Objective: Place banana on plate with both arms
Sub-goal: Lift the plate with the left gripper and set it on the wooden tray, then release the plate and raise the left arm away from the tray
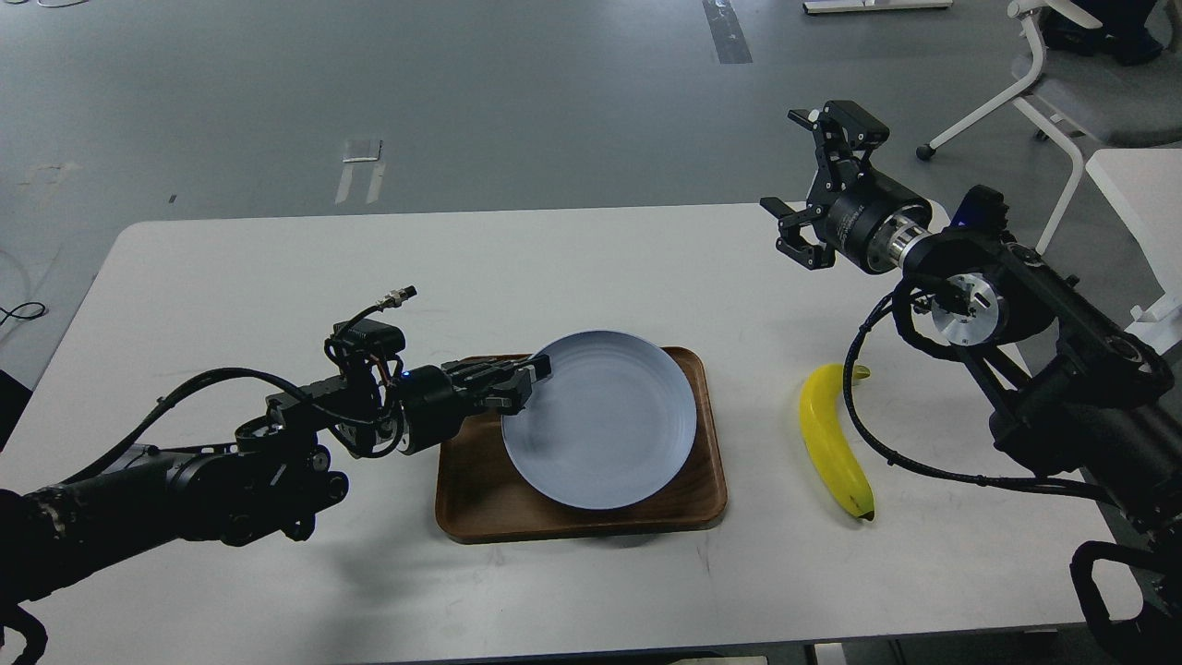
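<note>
The pale blue-grey plate [605, 420] hangs above the brown wooden tray [480, 499], nearly flat. My left gripper [526, 374] is shut on the plate's left rim. The yellow banana [831, 443] lies on the white table to the right of the tray, stem at the far end and dark tip toward me. My right gripper [817, 189] is open and empty, raised above the table's far right part, well behind the banana.
The white table [277, 268] carries the tray at its middle. A black cable from my right arm [1016, 305] loops down beside the banana's stem. A white chair [1062, 83] and another white table edge stand at the far right.
</note>
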Controlling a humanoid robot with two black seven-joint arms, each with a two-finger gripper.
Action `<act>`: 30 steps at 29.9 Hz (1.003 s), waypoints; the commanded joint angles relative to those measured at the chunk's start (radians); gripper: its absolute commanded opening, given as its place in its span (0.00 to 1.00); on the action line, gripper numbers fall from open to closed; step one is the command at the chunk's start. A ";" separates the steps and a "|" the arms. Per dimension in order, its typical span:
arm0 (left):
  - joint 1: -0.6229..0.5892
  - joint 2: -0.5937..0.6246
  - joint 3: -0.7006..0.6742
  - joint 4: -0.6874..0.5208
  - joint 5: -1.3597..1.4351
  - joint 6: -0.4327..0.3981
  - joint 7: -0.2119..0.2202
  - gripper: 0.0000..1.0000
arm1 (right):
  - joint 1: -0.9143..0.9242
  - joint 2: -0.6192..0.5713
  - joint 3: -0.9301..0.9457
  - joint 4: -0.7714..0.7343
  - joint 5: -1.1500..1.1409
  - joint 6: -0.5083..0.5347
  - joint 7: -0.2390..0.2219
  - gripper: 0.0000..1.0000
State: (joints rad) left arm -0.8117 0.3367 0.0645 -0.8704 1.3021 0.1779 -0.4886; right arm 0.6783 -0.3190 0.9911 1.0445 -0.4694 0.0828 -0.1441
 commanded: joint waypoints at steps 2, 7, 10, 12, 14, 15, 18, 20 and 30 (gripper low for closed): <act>0.011 -0.019 0.001 0.025 0.002 0.000 0.000 0.00 | 0.001 0.000 0.000 0.000 0.000 0.000 0.000 1.00; 0.011 -0.018 0.001 0.027 0.002 0.000 0.000 0.00 | 0.000 0.000 0.000 0.000 0.000 0.000 0.000 1.00; 0.013 -0.019 0.000 0.024 -0.003 -0.001 0.000 0.36 | 0.000 0.000 0.000 0.000 0.000 0.000 0.000 1.00; 0.013 -0.016 0.000 0.021 -0.003 -0.003 0.000 0.57 | 0.000 0.000 0.000 0.000 0.000 0.000 0.000 1.00; 0.014 -0.016 0.000 0.021 -0.003 -0.003 0.000 0.60 | 0.000 0.000 0.000 0.000 0.000 0.000 0.000 1.00; 0.014 -0.016 0.000 0.021 -0.006 -0.003 0.000 0.65 | 0.000 0.000 0.000 0.000 0.000 0.000 0.000 1.00; 0.008 -0.019 -0.002 0.022 -0.020 -0.003 0.000 0.76 | 0.000 0.000 0.000 0.000 0.000 0.000 0.000 1.00; 0.008 -0.019 -0.011 0.027 -0.023 -0.002 0.000 0.84 | 0.000 0.000 0.000 0.000 0.000 0.000 0.000 1.00; -0.117 0.031 -0.072 0.025 -0.477 -0.012 0.000 0.98 | 0.003 -0.116 -0.092 0.076 -0.272 0.014 0.006 1.00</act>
State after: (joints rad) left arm -0.8624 0.3411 0.0026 -0.8441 1.0096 0.1811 -0.4887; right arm 0.6806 -0.3664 0.9638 1.0671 -0.5952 0.0873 -0.1423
